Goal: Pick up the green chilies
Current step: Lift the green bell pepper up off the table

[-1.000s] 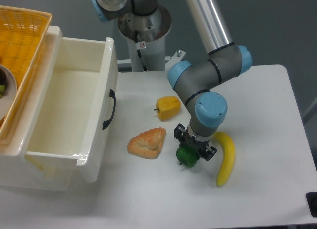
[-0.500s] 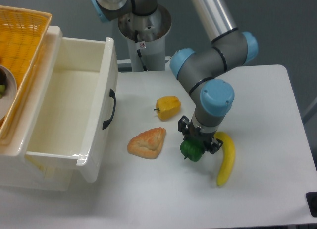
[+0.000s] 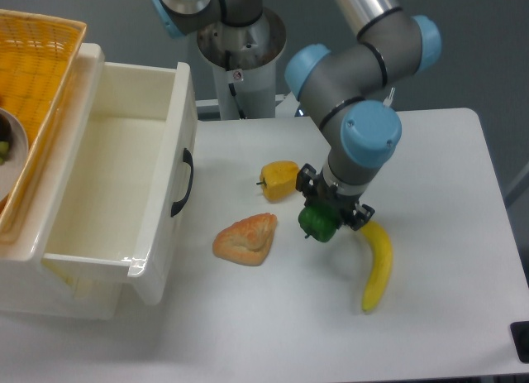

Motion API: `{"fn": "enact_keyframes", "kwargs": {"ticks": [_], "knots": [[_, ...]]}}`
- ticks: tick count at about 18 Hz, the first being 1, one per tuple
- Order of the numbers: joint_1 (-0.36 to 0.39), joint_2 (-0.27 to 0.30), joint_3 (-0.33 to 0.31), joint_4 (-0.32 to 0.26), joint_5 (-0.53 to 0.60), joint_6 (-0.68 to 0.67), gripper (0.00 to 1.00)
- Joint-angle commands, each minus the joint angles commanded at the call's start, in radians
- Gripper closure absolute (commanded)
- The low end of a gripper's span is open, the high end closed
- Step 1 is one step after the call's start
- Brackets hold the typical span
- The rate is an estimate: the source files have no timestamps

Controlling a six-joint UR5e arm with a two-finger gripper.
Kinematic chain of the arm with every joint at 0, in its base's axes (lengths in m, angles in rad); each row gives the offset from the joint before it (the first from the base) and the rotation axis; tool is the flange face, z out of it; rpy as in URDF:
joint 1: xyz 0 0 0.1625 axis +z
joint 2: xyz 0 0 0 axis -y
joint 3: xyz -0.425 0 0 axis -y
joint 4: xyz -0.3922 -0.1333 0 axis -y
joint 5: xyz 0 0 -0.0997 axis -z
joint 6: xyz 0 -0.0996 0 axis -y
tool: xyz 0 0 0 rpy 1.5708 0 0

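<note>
Hanging over the middle of the white table [image 3: 430,317], the gripper [image 3: 331,211] was clamped on the green chilies [image 3: 317,223], its two dark fingers pressed against the sides of the glossy pepper-shaped toy. The toy appeared to be held clear of the tabletop, though the single view did not settle the gap beneath it.

Surrounding objects were close. The yellow-orange pepper [image 3: 280,180] lay just beside the gripper on the side toward the robot base [image 3: 241,48]. The banana [image 3: 376,265] lay near the other side, its upper tip almost under the gripper. The croissant-shaped pastry [image 3: 245,239] lay near the chilies, toward the bin.

Open room:
- The far side of the table, between the banana and the table edge, was bare white surface.
- The near strip of table, below the pastry and banana, was also bare up to the front edge.
- A small dark object [image 3: 521,340] sat at the table's near corner, cut off by the frame.

Containers:
- A white plastic bin [image 3: 169,184] with a black handle [image 3: 183,181] stood at the table's edge, well apart from the gripper. Its interior showed only white walls and floor.
- Behind it, an orange woven basket [image 3: 41,77] rested partly over the bin's rim. A pale bowl [image 3: 10,164] sat inside it at the frame edge; its contents could not be identified.
</note>
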Motion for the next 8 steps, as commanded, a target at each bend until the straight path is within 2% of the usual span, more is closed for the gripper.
{"fn": "enact_keyframes", "kwargs": {"ticks": [8], "knots": [[0.015,0.023,-0.002,-0.014,0.0,0.035,0.46]]}}
